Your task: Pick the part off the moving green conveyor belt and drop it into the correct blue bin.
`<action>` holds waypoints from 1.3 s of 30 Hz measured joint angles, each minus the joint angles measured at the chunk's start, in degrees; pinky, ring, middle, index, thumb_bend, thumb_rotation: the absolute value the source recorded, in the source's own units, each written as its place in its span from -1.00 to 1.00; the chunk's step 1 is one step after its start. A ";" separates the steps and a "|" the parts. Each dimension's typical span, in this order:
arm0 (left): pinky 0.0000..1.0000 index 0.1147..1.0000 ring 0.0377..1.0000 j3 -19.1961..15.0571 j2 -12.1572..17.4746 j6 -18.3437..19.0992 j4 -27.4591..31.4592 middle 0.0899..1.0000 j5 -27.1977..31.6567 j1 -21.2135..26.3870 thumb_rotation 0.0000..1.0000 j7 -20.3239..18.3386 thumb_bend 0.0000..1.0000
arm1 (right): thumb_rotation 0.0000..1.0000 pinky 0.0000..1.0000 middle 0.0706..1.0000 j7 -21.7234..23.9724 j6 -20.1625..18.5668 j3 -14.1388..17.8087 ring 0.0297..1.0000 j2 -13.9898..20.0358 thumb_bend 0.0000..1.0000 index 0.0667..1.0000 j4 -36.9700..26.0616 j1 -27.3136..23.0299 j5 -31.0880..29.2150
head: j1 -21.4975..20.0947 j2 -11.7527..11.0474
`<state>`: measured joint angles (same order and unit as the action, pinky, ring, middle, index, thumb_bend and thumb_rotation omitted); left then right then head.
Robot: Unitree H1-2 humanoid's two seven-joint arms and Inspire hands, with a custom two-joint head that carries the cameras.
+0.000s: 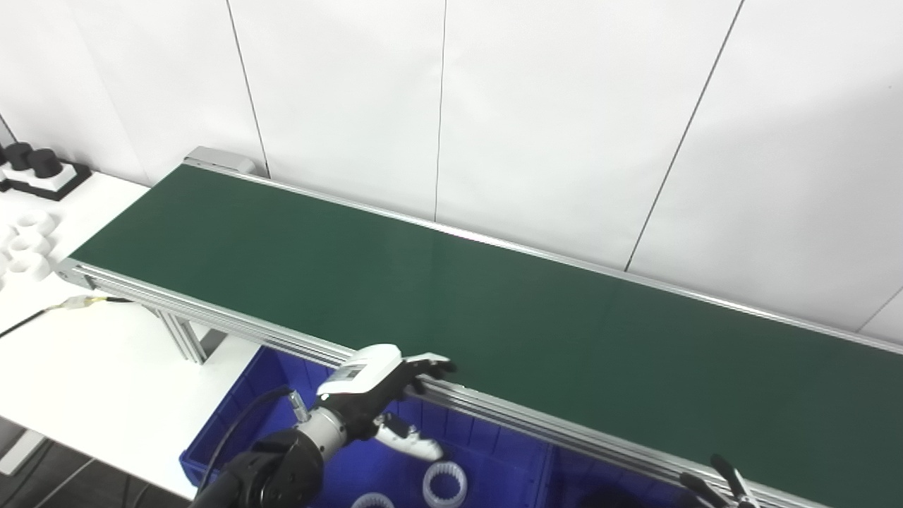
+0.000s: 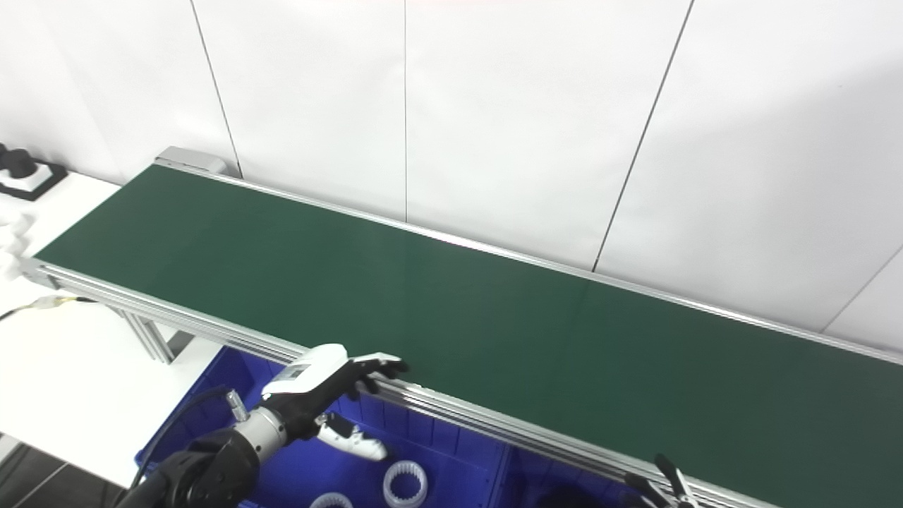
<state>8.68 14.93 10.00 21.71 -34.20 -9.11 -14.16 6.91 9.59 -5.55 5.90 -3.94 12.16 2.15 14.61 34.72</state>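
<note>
Two hands: left hand (image 1: pixel 384 384) hovers over the blue bin (image 1: pixel 233 409), fingers apart and stretched toward the near rail of the conveyor belt (image 1: pixel 451 303), holding nothing; of the right hand (image 1: pixel 719 480) only dark fingertips show at the bottom edge, so I cannot tell its state.
Part: none visible anywhere on the belt; the green surface is bare from far left to right.
Step in hand: judged as waiting for the next part.
Doing it well: keep the open hand low and close to the rail, let the part travel into reach, close from above around its rim, then lift clear of the rail before releasing over the bin.
Bin contents: white toothed rings (image 1: pixel 444 483) lie on the floor near the left hand.
Materials: belt is matte, smooth green; rails are ribbed aluminium; bin is glossy moulded plastic with ridged walls.
Spare stock: white rings (image 1: pixel 29 243) and black cylinders (image 1: pixel 32 161) sit on the white table (image 1: pixel 106 367), far left.
</note>
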 measured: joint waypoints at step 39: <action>0.43 0.68 0.52 -2.85 -11.77 -18.40 -21.32 0.58 33.98 -1.66 0.23 4.32 0.44 | 0.53 0.25 0.50 -5.90 2.31 -5.19 0.41 -7.71 0.18 0.77 5.11 -1.75 8.47 | -26.30 7.99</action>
<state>5.83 3.16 -8.40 0.38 -0.22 -10.77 -9.84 1.01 11.91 -10.74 -1.82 1.17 10.40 10.62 -11.69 42.71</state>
